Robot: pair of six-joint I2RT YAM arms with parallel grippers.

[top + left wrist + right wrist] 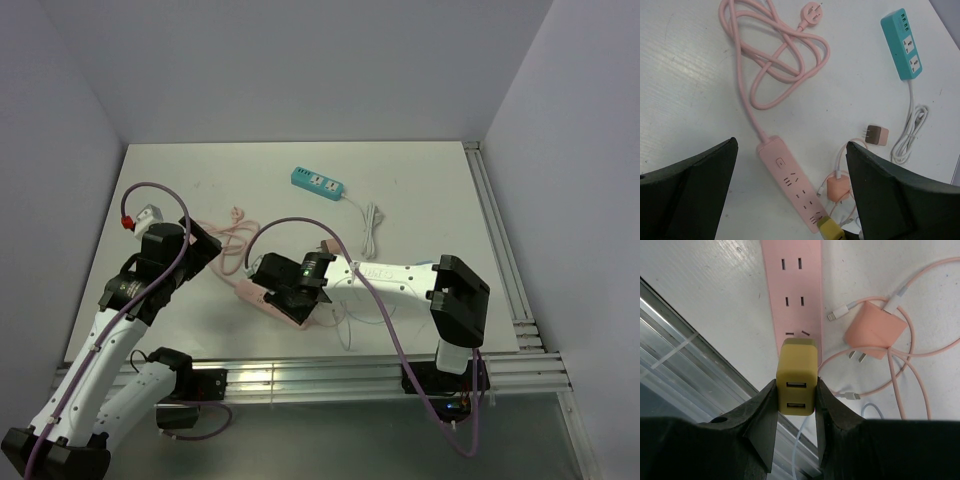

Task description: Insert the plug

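White tabletop (pixel 420 200) is carrying everything, grey walls boxing it in. Yellow plug (pixel 796 376), a block with 2 USB ports facing the right wrist camera, is sitting pinched between the fingers of the right gripper (pixel 796 390), jaws closed tight on its sides. It is hanging at the near end of the pink power strip (pixel 792 290), right over the last socket, just past the slanted slots. Prongs are hidden by the block's own body, so I cannot tell if they are touching the slots or already partly in. Judging by that, pick-up and line-up are looking done; the push home and the release are looking like what is left. Left gripper (pixel 791 146) is hovering above the strip's cord end, jaws spread wide, holding nothing, not bracing the strip. Pink cord (pixel 780 60) is lying looped beyond it. Pink charger block (pixel 874 330) with thin cables is resting just beside the strip. Small adapter (pixel 876 135) is lying near that. Teal power strip (pixel 318 183) and its white cable (pixel 370 225) are sitting well apart, toward the far wall. Metal rail (pixel 685 355) is running along the near edge.
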